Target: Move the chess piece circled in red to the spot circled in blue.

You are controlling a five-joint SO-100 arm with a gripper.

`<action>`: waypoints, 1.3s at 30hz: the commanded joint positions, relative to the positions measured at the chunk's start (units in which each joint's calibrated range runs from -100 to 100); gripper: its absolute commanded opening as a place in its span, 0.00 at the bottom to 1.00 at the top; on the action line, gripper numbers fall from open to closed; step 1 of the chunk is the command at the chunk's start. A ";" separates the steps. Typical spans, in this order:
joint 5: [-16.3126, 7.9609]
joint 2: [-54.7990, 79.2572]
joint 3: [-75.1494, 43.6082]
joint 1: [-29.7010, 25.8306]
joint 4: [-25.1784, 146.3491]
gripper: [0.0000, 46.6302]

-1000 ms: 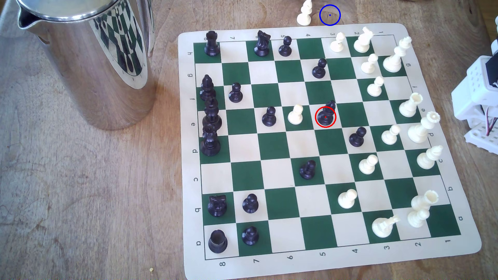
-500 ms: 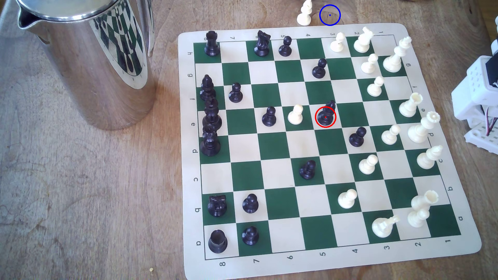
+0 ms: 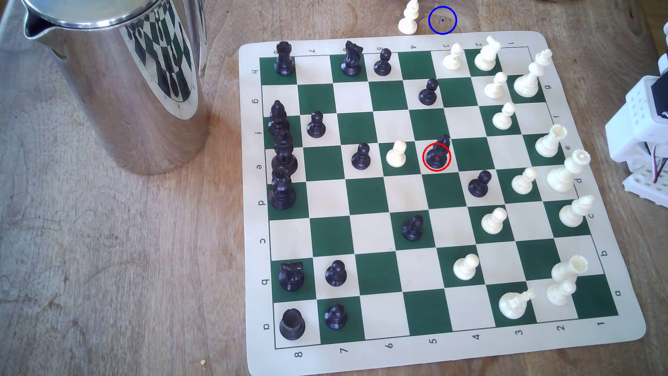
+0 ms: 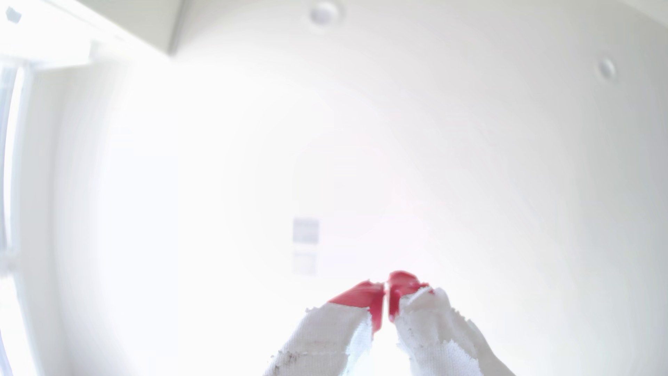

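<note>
Nothing moved since the earlier frames: same pieces on the same squares, same white arm base (image 3: pixel 639 119) at the exterior view's right edge. Piece (image 3: pixel 436 156), glossy black, upright inside the red ring on a cream square near the middle of the board (image 3: pixel 415 260), file 5, row e. Just beside it toward the exterior view's left, a white pawn (image 3: pixel 396 154); further that way, a black pawn (image 3: pixel 361 157). Spot (image 3: pixel 442 20), a blue ring with a centre dot on bare wood of the surface (image 3: pixel 108 271), off the board past its far edge, above column 3. Close beside the ring on the exterior view's left, a lone white bishop (image 3: pixel 409 18), also off the board, apart from the ring. Piece and spot well apart, with several ranks between. Steel jug (image 3: pixel 119 79) on the surface at the exterior view's left, mirroring the board. Hand (image 4: pixel 386 294) in the wrist view raised toward a washed-out white ceiling, red tips wrapped in frayed white tape, pressed together with only a thin seam between, gripping nothing.
</note>
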 commanded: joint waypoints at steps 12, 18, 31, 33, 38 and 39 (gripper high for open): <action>4.35 0.05 1.36 -5.09 51.19 0.00; 3.81 0.14 -0.37 -5.48 74.61 0.00; -0.39 7.10 -27.47 -2.28 122.44 0.42; -0.88 8.88 -29.47 -1.49 126.62 0.44; -3.08 18.14 -40.80 -1.34 138.25 0.42; -3.27 20.51 -44.16 -2.28 141.85 0.42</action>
